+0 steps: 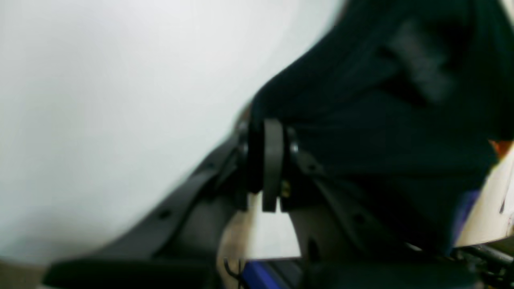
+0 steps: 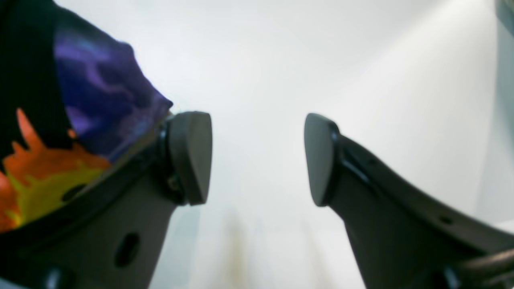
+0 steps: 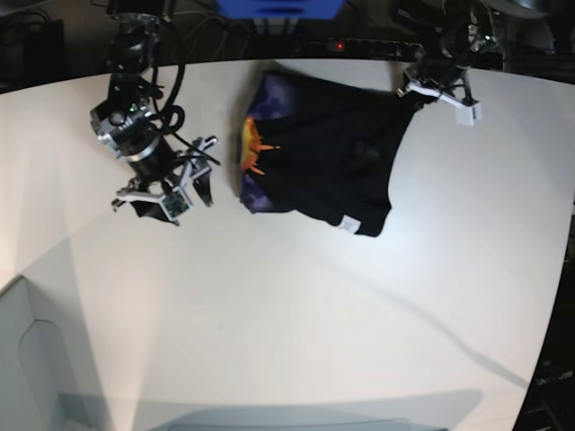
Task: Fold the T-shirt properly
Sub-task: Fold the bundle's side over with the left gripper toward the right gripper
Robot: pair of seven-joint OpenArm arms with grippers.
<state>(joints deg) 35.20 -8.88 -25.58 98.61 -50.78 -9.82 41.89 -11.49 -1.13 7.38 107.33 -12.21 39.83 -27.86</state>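
Across the table (image 3: pixel 287 341), the left gripper (image 3: pixel 416 92) pinches the T-shirt (image 3: pixel 332 171) corner, while the right gripper (image 3: pixel 189 184), splayed wide, waits beside its printed edge.

You have a broad white table (image 3: pixel 296 314) with a curved far edge filling most of the base view, evenly lit, with soft grey shadows near its near edge and left corner. Beyond the far edge the room is dark; a blue box (image 3: pixel 278 7) and tangled black cables (image 3: pixel 359 40) sit there
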